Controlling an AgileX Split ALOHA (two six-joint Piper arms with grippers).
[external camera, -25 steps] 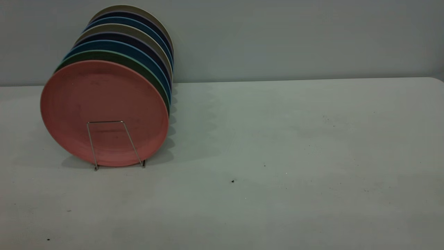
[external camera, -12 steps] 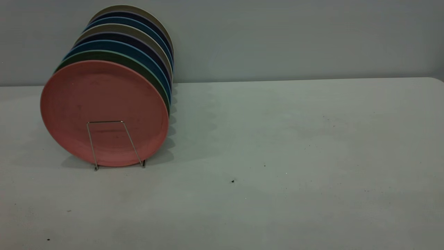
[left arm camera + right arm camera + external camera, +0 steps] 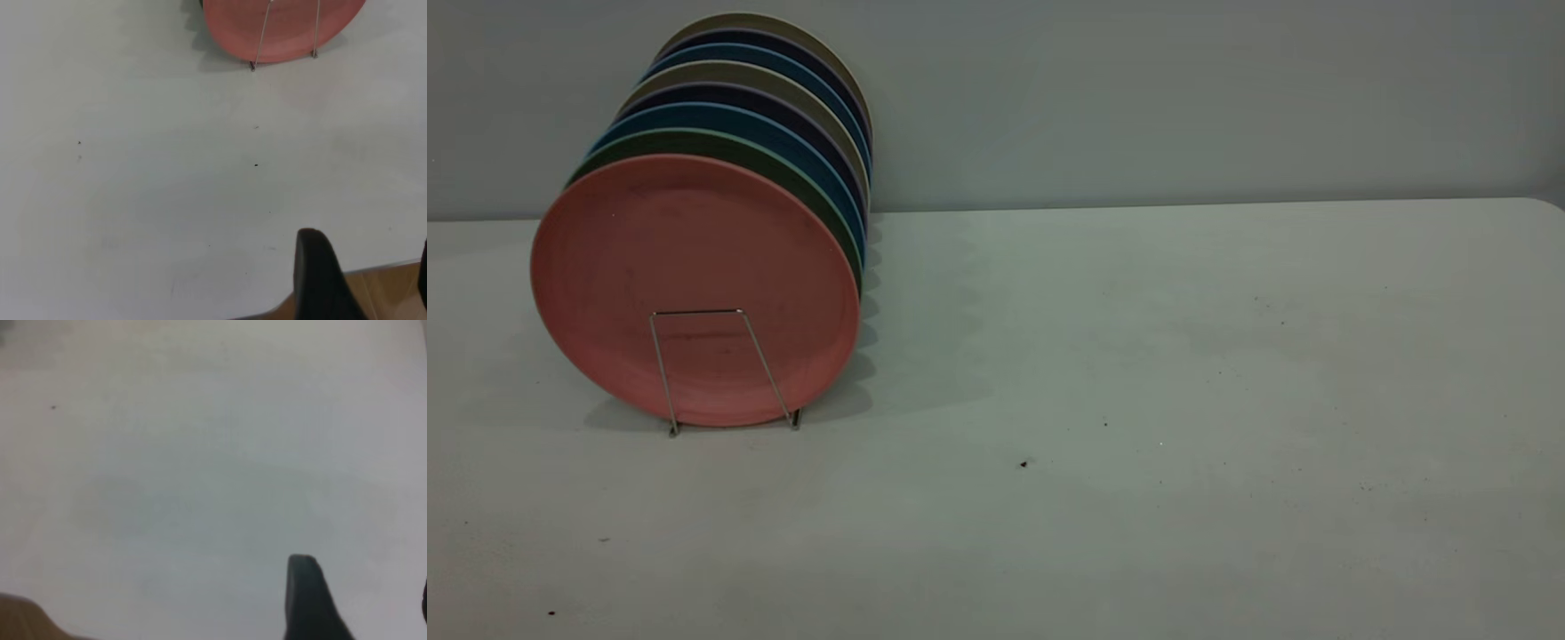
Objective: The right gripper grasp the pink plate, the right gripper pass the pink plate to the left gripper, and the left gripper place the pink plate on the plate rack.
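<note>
- Nothing had moved since the earlier frames: the pink plate (image 3: 694,289) stood upright on edge at the front of the row in the plate rack (image 3: 725,369), on the table's (image 3: 1138,400) left side.
- Behind it stood green, blue, dark and beige plates (image 3: 783,116), packed close.
- Left end effector (image 3: 363,280) hung over the near table edge, well apart from the plate (image 3: 280,27), fingers spread and holding nothing.
- Right end effector (image 3: 363,600) hovered over bare table, fingers likewise spread and empty.

pink plate (image 3: 694,276) upright in plate rack (image 3: 725,369)
</note>
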